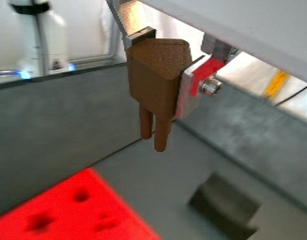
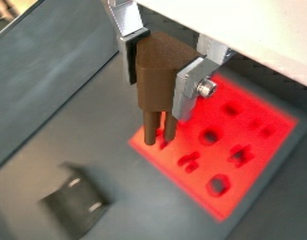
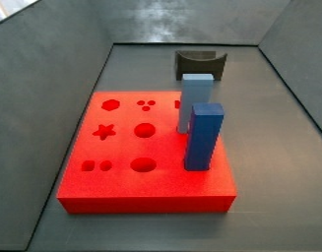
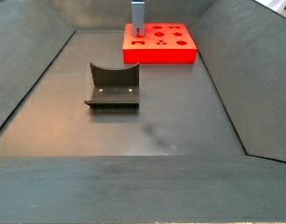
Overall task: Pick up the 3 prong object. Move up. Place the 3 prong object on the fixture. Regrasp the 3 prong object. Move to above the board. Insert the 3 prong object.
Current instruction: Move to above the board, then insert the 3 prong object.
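Observation:
In both wrist views my gripper [image 1: 166,70] [image 2: 162,80] is shut on the 3 prong object [image 1: 153,84] [image 2: 153,89], a brown wood-coloured piece clamped between the silver fingers with its prongs pointing down. It hangs well above the grey floor. Below it lie the red board [image 1: 68,211] [image 2: 262,127] on one side and the dark fixture [image 1: 228,202] [image 2: 74,199] on the other. The side views show the board [image 3: 124,157] [image 4: 163,54] and the fixture [image 3: 199,63] [image 4: 112,87], but neither the gripper nor the piece.
Two tall blue blocks [image 3: 204,138] [image 3: 195,98] stand upright in the board; both blue blocks show in a side view. Sloping grey walls [image 4: 40,61] enclose the floor.

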